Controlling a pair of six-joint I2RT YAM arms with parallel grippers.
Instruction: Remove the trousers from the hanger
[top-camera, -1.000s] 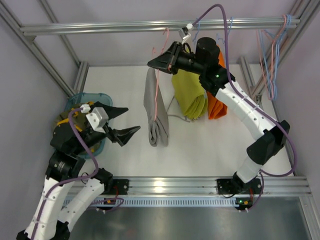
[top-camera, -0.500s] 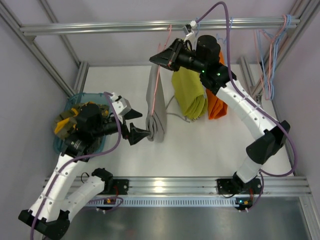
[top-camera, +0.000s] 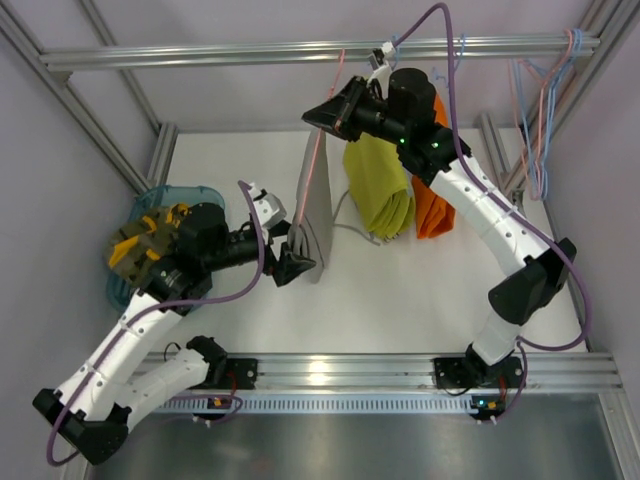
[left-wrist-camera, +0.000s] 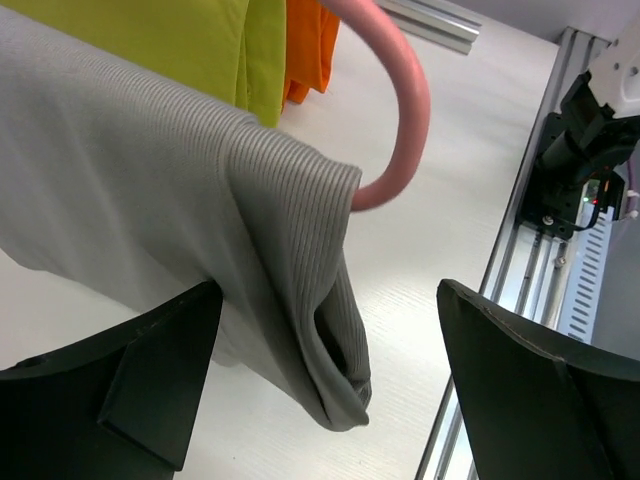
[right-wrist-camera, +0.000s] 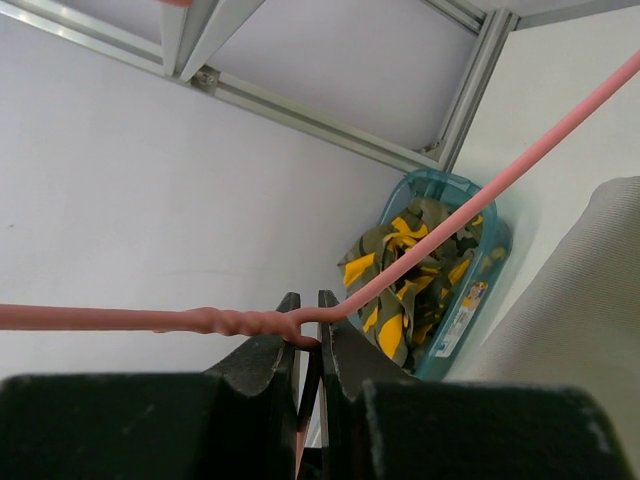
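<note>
The plain grey trousers (top-camera: 320, 210) hang folded over a pink hanger (top-camera: 318, 165) below the top rail. My right gripper (top-camera: 335, 110) is shut on the hanger's twisted neck (right-wrist-camera: 240, 322), its jaws (right-wrist-camera: 308, 318) pinching the wire. My left gripper (top-camera: 296, 258) is open and straddles the trousers' lower end. In the left wrist view the grey fold (left-wrist-camera: 300, 290) hangs between the two wide-apart fingers (left-wrist-camera: 130, 390), touching neither clearly. The camouflage trousers (top-camera: 150, 235) lie in a teal basket (top-camera: 195, 195) at the left.
A yellow-green cloth (top-camera: 380, 190) and an orange cloth (top-camera: 435, 205) hang just right of the grey trousers. Several empty hangers (top-camera: 545, 110) dangle at the far right. Aluminium frame rails (top-camera: 200, 55) border the white table (top-camera: 400, 300).
My left arm has moved slightly right and down to the grey trousers, and its open jaws now flank their lower end. The right gripper still holds the hanger, barely shifted.
</note>
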